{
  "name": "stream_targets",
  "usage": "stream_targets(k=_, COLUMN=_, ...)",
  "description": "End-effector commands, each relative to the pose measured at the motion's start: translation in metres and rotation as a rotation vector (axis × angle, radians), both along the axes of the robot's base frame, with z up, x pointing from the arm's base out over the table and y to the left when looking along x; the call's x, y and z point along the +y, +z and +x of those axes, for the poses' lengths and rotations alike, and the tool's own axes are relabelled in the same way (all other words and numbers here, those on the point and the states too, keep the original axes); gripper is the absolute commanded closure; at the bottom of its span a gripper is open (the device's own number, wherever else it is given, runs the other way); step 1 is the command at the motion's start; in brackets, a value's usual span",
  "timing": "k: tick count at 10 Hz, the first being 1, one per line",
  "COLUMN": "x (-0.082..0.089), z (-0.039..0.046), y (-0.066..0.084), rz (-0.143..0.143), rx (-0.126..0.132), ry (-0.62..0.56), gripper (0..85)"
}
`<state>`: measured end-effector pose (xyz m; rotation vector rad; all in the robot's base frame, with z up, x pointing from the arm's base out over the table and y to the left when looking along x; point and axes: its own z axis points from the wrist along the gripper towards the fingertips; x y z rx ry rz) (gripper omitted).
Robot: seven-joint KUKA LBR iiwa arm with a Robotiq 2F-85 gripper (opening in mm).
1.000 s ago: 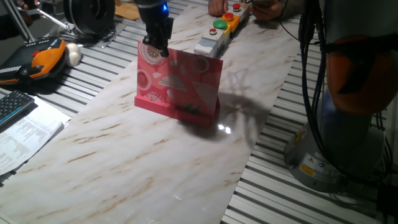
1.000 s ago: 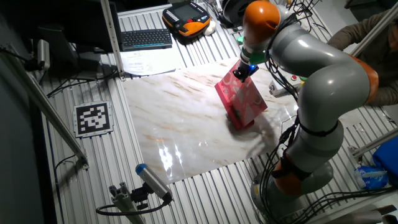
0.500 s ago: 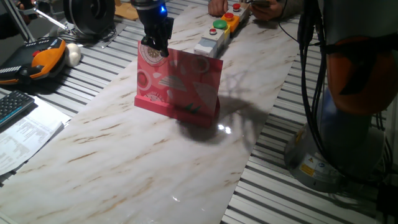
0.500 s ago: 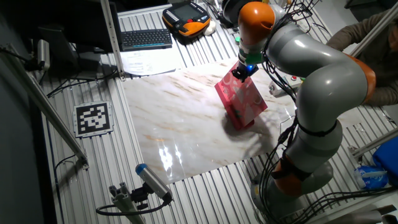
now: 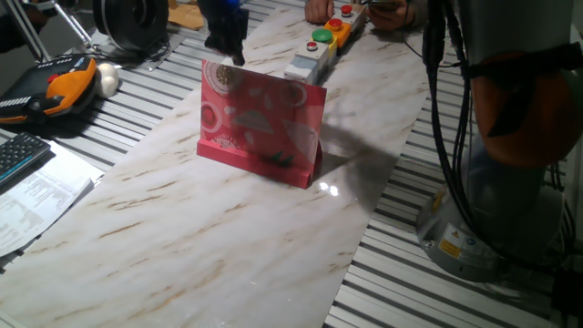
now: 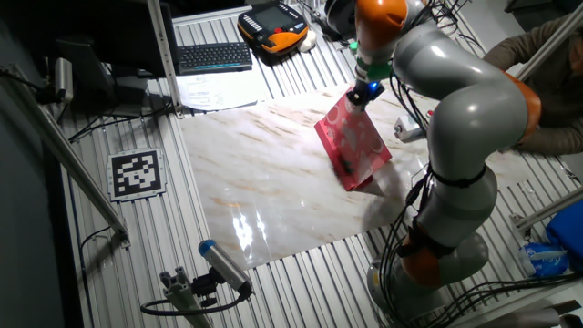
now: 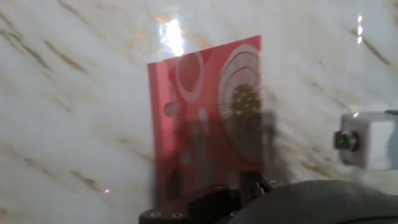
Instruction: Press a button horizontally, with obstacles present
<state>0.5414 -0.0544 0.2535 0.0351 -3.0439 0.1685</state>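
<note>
Since 1.0 s ago the gripper (image 5: pixel 226 35) has lifted off the top left corner of the card board (image 5: pixel 264 118) and now sits above and slightly behind it, clear of the edge; the board hasn't shifted.

Card board stands upright on its pink base strip (image 5: pixel 255 163), mid-table on the marble-pattern table top (image 5: pixel 182 237). Printed side with circles and umbrella shapes faces one fixed camera.

Grey button box (image 5: pixel 304 66) is right behind the board, at the end of a row of boxes running to the far edge: a green button (image 5: pixel 322 36) and two red ones (image 5: pixel 336 23) further back. Board is between that camera and the grey box.

Other fixed view: arm bends over the table, gripper (image 6: pixel 360 95) over the board's far upper corner (image 6: pixel 351 138).

Hand view: board (image 7: pixel 208 118) seen from above, motion-blurred; grey box with a small green button (image 7: pixel 367 140) at right edge.

Finger state: closed. Tips are dark and blurred, no gap visible between them. Nothing visibly gripped.

Background: orange teach pendant (image 5: pixel 64 82), keyboard (image 5: pixel 23 155), papers (image 5: pixel 36 196) at left.
</note>
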Motion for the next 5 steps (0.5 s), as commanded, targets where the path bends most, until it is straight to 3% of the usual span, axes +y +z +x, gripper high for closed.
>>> stream_targets(k=1, x=-0.025, z=0.0014, y=0.002, rz=-0.011, rx=-0.009, ry=0.019, gripper=85.0)
stream_targets(k=4, x=-0.077, z=-0.003, y=-0.013, rz=-0.04, rx=-0.074, ry=0.096, gripper=85.0)
stream_targets(k=5, x=-0.089, z=-0.0069, y=-0.02, rz=-0.034, rx=-0.079, ry=0.109, gripper=85.0)
